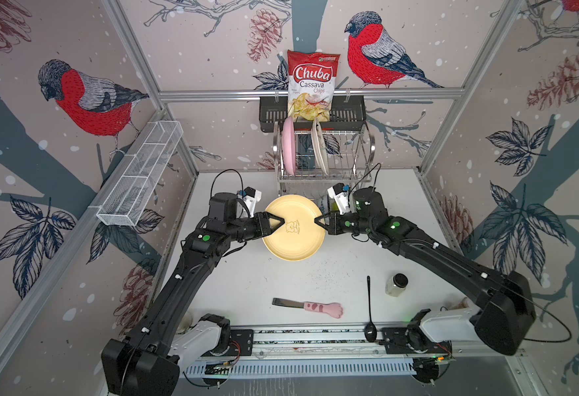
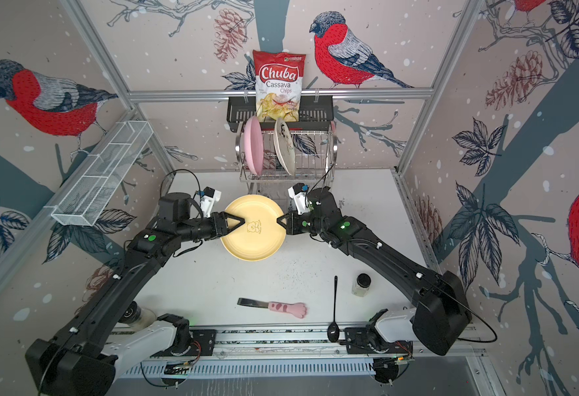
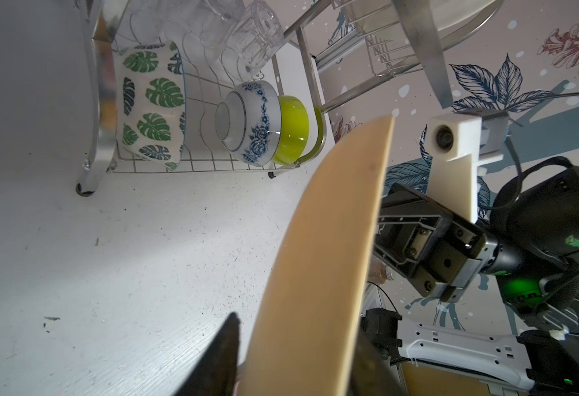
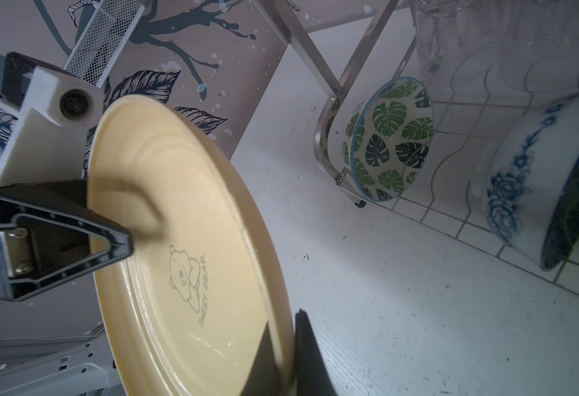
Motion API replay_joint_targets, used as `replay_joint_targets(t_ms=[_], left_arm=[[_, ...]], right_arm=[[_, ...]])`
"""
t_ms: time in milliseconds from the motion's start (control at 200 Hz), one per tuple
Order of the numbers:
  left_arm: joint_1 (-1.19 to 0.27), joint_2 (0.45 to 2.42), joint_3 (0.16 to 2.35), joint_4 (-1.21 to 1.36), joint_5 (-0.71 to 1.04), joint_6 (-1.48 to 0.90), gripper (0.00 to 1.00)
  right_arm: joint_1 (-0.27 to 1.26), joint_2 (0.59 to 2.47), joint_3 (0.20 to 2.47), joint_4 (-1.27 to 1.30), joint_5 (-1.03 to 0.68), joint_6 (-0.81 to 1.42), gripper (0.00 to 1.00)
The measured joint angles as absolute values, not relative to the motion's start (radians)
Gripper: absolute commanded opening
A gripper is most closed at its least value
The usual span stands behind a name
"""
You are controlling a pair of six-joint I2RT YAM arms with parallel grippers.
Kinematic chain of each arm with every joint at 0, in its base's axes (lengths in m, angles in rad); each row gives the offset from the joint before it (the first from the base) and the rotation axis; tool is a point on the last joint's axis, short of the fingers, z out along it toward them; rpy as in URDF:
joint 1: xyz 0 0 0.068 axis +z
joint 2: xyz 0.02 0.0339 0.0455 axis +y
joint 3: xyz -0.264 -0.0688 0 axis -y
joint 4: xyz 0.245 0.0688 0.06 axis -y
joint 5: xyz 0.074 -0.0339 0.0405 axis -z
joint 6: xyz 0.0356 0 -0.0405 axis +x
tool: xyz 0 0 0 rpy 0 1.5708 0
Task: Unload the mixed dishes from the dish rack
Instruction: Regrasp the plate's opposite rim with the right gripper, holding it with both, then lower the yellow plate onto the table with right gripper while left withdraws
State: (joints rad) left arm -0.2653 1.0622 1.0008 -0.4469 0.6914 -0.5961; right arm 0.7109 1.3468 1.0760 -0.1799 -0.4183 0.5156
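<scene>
A cream-yellow plate (image 1: 294,236) with a bear drawing hangs tilted above the table, in front of the dish rack (image 1: 346,151). My right gripper (image 1: 318,220) is shut on its right rim, and its fingers pinch the edge in the right wrist view (image 4: 286,322). My left gripper (image 1: 278,224) stands open astride the left rim, with a gap beside one finger (image 3: 226,346). A pink plate (image 1: 288,145) and a drawing-decorated white plate (image 1: 319,147) stand upright on the top tier. Below sit a green-leaf bowl (image 3: 151,106), a blue-white bowl (image 3: 250,127), a lime bowl (image 3: 293,130) and clear glasses (image 3: 247,34).
A chips bag (image 1: 312,85) stands in a black slotted basket (image 1: 346,113) behind the rack. A white mesh tray (image 1: 140,175) hangs on the left wall. Near the front edge lie a paw-handled knife (image 1: 310,307), a black spoon (image 1: 369,308) and a small jar (image 1: 397,284).
</scene>
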Motion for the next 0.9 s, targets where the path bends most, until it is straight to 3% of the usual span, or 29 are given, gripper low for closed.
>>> replay_joint_targets(t_ms=[145,450,900], left_arm=[[-0.253,1.038,1.013,-0.455,0.680,-0.593,0.88],[-0.225,1.004,1.066,-0.489,0.549,-0.571,0.96],[-0.213,1.004,1.087,-0.520,0.467,-0.568,0.96]], right_arm=[[0.710,1.320,1.022,-0.225,-0.399,0.497,0.00],[0.727,1.277,0.891,-0.271,-0.353,0.504,0.00],[0.677,1.374,0.739,-0.250,-0.316,0.612,0.00]])
